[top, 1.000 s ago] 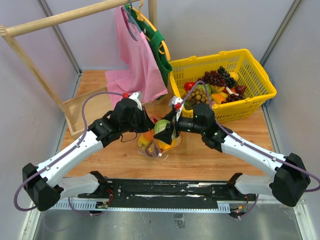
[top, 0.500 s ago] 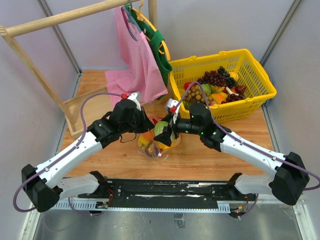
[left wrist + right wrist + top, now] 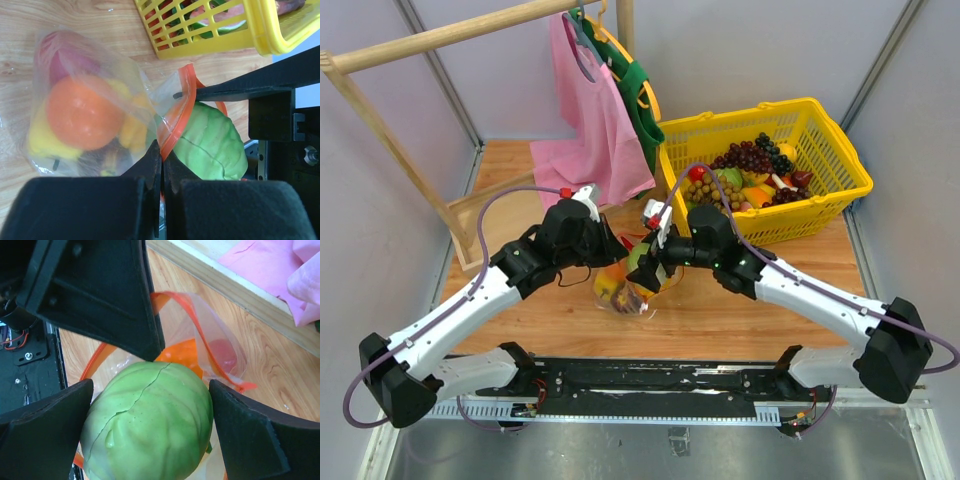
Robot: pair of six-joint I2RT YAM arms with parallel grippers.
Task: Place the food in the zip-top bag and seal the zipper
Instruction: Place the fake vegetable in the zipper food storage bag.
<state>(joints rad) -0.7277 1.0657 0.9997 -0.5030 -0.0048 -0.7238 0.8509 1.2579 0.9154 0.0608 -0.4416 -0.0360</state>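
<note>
while my left tool (image 3: 161,162) pinches the limp, slippery bag (image 3: 85,115) by its zipper (image 3: 176,117) on the tabletop (image 3: 720,320), my right tool (image 3: 150,407) is open around the green piece (image 3: 150,430) at the mouth; it looks light, smooth, best held midway.

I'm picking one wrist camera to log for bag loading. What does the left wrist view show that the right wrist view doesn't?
Only the left wrist view shows the yellow basket and a yellow piece low in the bag. Only the right wrist view shows the pink cloth and a wooden rail. Both show the zip-top bag, the left claw pinching its zipper, the orange inside, and the green cabbage-like toy between the right claw's open fingers at the bag's mouth.
</note>
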